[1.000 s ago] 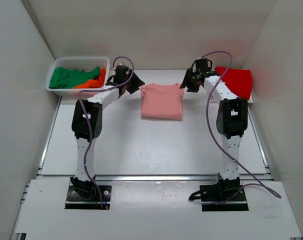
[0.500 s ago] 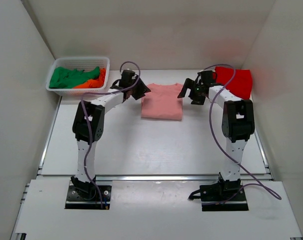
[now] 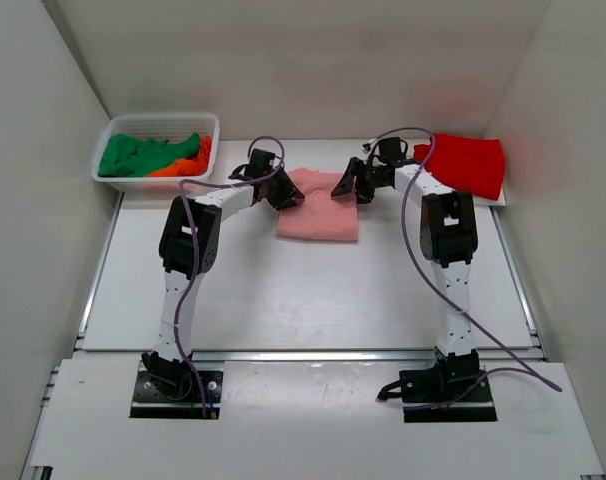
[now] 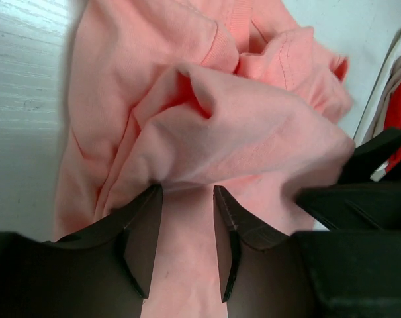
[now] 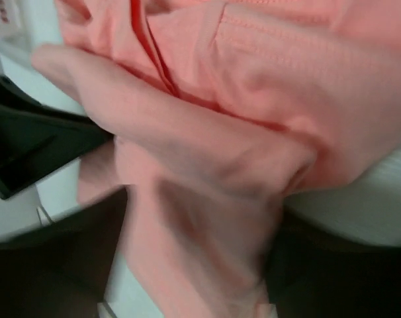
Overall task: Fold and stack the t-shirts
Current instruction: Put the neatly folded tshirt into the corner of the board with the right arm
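Pink tee (image 3: 318, 220) — L tool (image 3: 286, 195), R tool (image 3: 345, 188)

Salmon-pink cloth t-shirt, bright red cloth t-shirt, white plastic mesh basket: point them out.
salmon-pink cloth t-shirt (image 3: 318, 215), top external view, middle.
bright red cloth t-shirt (image 3: 468, 166), top external view, centre.
white plastic mesh basket (image 3: 163, 117), top external view, far rim.

We're in a robotics lab cell, no doubt about it. Plain white panel walls (image 3: 303, 60) box in a bare white counter (image 3: 283, 290) on three sides. At the near edge, the left arm (image 3: 183, 250) and right arm (image 3: 453, 250) stand bolted to black base plates (image 3: 173, 392). An aluminium rail (image 3: 303, 354) runs just beyond them, and purple cables (image 3: 415, 240) loop along both arms.
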`<act>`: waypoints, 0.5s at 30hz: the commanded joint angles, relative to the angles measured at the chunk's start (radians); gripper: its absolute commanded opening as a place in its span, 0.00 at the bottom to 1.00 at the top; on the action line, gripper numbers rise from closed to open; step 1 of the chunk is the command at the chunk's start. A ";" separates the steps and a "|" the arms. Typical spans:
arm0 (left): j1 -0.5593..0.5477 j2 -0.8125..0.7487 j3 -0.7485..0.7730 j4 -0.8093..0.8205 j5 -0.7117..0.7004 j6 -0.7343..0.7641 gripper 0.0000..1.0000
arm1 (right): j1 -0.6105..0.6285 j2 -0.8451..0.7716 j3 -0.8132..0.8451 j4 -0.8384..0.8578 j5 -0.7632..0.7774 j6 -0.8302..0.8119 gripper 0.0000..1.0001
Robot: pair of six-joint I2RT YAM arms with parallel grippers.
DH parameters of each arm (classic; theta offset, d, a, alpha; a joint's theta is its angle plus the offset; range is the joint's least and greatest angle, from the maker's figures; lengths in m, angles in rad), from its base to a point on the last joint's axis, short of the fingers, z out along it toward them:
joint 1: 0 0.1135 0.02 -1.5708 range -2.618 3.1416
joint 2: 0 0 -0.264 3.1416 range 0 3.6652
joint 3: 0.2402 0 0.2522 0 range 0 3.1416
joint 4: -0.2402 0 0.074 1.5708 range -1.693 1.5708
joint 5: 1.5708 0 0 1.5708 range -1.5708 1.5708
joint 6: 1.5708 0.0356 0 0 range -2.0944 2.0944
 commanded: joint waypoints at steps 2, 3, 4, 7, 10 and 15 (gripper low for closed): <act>0.006 -0.015 0.000 -0.061 -0.006 0.019 0.50 | -0.002 0.048 -0.020 -0.068 -0.161 0.026 0.12; 0.005 -0.017 0.004 -0.061 0.015 0.016 0.51 | -0.008 0.047 -0.015 -0.062 -0.160 0.026 0.00; 0.011 -0.024 0.007 -0.065 0.022 0.018 0.52 | -0.019 0.045 -0.007 -0.065 -0.161 0.015 0.01; 0.029 -0.075 -0.009 -0.062 0.058 0.035 0.55 | -0.043 0.051 0.074 -0.115 -0.122 -0.072 0.00; 0.052 -0.185 -0.102 -0.035 0.074 0.059 0.55 | -0.054 0.092 0.274 -0.290 0.032 -0.234 0.00; 0.088 -0.386 -0.330 0.040 0.051 0.055 0.55 | -0.043 0.074 0.439 -0.482 0.454 -0.436 0.01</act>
